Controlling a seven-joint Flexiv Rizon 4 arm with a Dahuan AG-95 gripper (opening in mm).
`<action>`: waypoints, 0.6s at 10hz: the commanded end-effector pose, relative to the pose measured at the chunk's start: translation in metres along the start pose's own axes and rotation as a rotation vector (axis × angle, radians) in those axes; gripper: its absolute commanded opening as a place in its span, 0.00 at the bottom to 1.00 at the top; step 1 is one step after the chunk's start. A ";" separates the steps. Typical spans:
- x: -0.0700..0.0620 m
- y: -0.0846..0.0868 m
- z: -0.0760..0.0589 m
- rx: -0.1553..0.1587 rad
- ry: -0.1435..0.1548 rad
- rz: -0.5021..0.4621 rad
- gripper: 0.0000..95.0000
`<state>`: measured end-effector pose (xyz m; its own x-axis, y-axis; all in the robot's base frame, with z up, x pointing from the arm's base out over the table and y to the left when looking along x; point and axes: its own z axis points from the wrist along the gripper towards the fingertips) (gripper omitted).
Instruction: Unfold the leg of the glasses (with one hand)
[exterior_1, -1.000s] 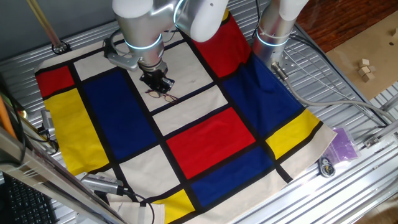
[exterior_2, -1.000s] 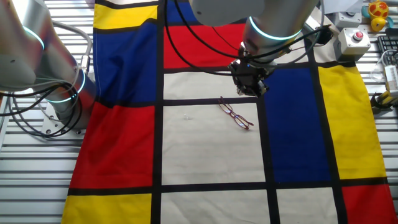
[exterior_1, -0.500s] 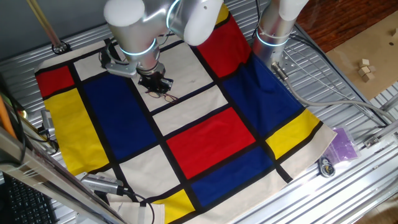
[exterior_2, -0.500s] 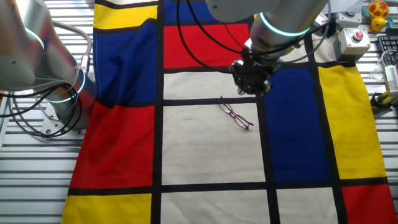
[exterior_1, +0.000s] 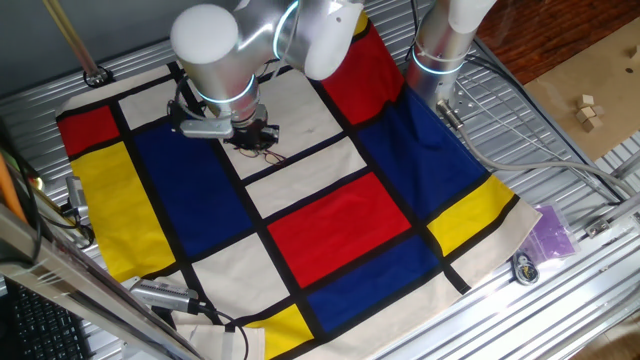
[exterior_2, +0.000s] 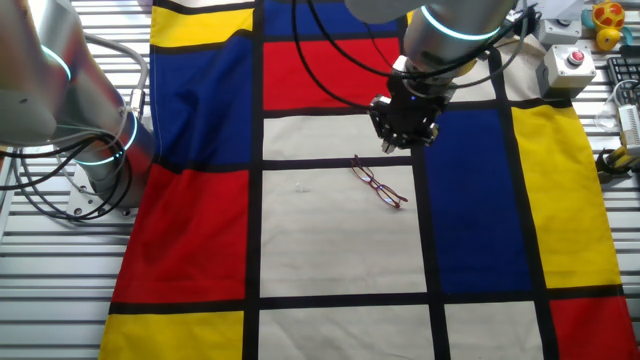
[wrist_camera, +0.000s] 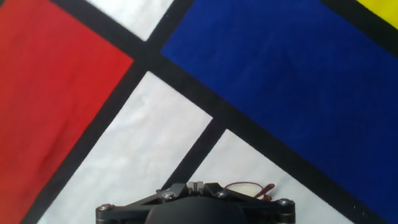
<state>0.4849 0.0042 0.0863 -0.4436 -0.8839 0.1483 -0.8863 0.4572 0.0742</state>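
Note:
The glasses (exterior_2: 378, 182) lie on a white cloth square, thin reddish-brown wire, with the leg folded against the frame as far as I can tell. In the one fixed view they (exterior_1: 270, 153) peek out just right of and below my hand. My gripper (exterior_2: 403, 138) hangs above the cloth, just beyond the glasses near the black stripe, not touching them. In the hand view one lens rim (wrist_camera: 244, 186) shows beside my gripper (wrist_camera: 196, 184), whose black fingers are pressed together with nothing between them.
The chequered cloth (exterior_2: 330, 250) of red, blue, yellow and white squares covers the table. A second robot base (exterior_2: 100, 150) stands at the left edge. A control box with a red button (exterior_2: 570, 62) and cables sit at the far right.
My arm has swung and the hand has turned a little above the same spot. The glasses have not moved.

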 end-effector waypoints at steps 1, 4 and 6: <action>0.001 0.001 0.000 0.013 -0.003 -0.057 0.00; 0.001 0.001 0.000 0.038 0.002 -0.064 0.00; 0.001 0.001 0.000 0.070 0.015 -0.139 0.00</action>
<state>0.4847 0.0042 0.0852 -0.3536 -0.9227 0.1536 -0.9324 0.3608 0.0209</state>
